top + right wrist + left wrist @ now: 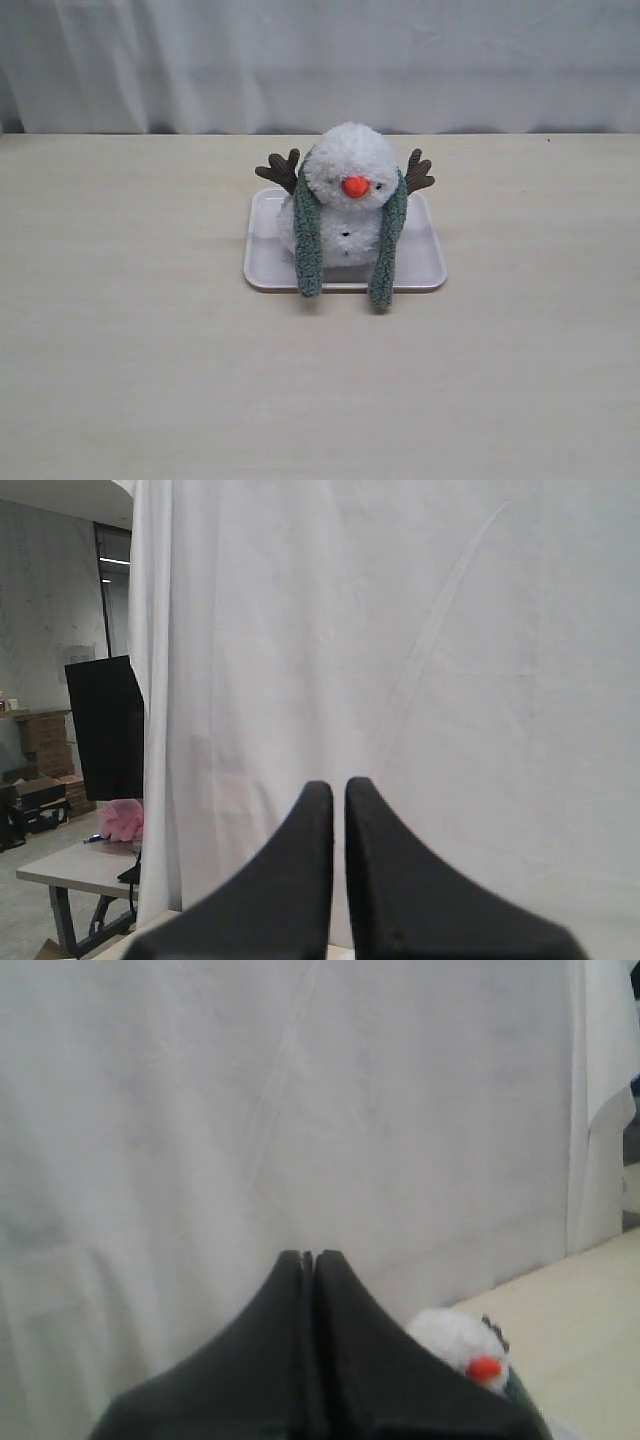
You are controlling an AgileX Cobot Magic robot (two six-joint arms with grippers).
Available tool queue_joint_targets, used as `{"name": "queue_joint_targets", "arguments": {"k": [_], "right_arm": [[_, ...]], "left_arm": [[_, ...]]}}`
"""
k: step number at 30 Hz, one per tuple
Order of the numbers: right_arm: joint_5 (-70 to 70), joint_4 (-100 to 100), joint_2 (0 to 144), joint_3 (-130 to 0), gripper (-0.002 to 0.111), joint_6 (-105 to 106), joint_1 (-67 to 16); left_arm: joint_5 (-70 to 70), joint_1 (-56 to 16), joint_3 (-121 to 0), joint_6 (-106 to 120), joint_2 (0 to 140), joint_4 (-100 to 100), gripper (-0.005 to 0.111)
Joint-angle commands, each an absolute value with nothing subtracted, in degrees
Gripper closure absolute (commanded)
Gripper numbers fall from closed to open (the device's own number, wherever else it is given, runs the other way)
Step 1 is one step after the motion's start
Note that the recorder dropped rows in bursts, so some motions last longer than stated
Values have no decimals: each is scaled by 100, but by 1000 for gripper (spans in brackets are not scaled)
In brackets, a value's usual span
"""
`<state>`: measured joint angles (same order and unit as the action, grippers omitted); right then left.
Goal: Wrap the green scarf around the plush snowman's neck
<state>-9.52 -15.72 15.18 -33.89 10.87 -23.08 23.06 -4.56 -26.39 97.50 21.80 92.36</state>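
The plush snowman (349,190) sits upright on a white tray (427,266) at the table's middle, orange nose facing the camera. The green scarf (308,240) lies behind its neck, and both ends hang down the front, left end and right end (387,250) reaching past the tray's front rim. Neither arm shows in the exterior view. My left gripper (308,1257) is shut with nothing in it; the snowman's head (462,1345) peeks out beside it. My right gripper (339,785) is shut, empty, and points at the white curtain.
A white curtain (320,60) hangs along the table's far edge. Brown twig arms (280,168) stick out on both sides of the snowman. Bare table surface (130,350) lies around the tray.
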Motion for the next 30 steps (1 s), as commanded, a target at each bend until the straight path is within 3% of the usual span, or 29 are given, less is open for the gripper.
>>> {"name": "queue_joint_targets", "arguments": {"k": [1,6,10,17,30], "right_arm": [[-993,-1584,1500,-3354,104,1072,-2321],[-993,-1584,1500,-3354,104,1072,-2321],[-993,-1584,1500,-3354,104,1072,-2321],[-993,-1584,1500,-3354,104,1072,-2321],[-993,-1584,1500,-3354,104,1072,-2321]], "left_arm": [[2303,-444,-2651,7148,2010,6503,107],[2129,-444,-2651,2421,1699,2433,107],[2269,-444,-2588,205,1403,507,107],[1629,-444,-1726,176,551,199,107],[1881,-444,-1049,728,0,196,107]]}}
